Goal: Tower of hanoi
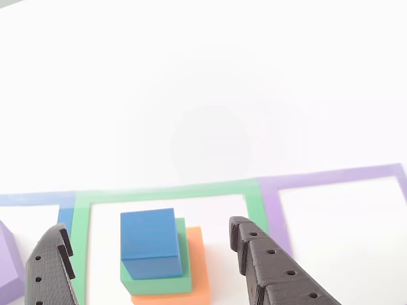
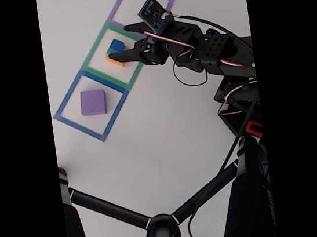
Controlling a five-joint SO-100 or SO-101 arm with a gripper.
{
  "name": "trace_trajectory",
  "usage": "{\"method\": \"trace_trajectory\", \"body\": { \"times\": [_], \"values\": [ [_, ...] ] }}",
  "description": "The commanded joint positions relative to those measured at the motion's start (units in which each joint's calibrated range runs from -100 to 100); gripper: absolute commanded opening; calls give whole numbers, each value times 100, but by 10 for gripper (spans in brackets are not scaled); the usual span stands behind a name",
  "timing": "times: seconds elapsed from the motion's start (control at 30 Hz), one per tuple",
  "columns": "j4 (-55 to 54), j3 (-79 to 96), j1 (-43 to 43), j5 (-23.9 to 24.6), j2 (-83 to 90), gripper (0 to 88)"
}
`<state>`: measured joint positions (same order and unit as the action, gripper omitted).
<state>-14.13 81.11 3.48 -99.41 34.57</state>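
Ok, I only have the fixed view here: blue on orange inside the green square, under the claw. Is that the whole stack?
Observer: No. The other view shows a green block between the blue block and the orange block.
Operator: Is the claw gripping it?
Observer: No. The claw is open, one finger on either side of the stack, with a gap on each side.
Operator: Are the blocks centred?
Observer: No. In that view the green and orange blocks stick out mostly to the right and front.
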Motion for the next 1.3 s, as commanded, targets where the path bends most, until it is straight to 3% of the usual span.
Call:
{"method": "trace_trajectory", "body": {
  "times": [0.0,0.43,1.0,1.27],
  "values": [
    [-709,34,-108,-59,-345,280],
    [-2053,-220,-204,-59,-1790,270],
    [-2183,-375,-300,-59,-1984,257],
    [-2183,-348,-348,-59,-1984,209]
  ]
}}
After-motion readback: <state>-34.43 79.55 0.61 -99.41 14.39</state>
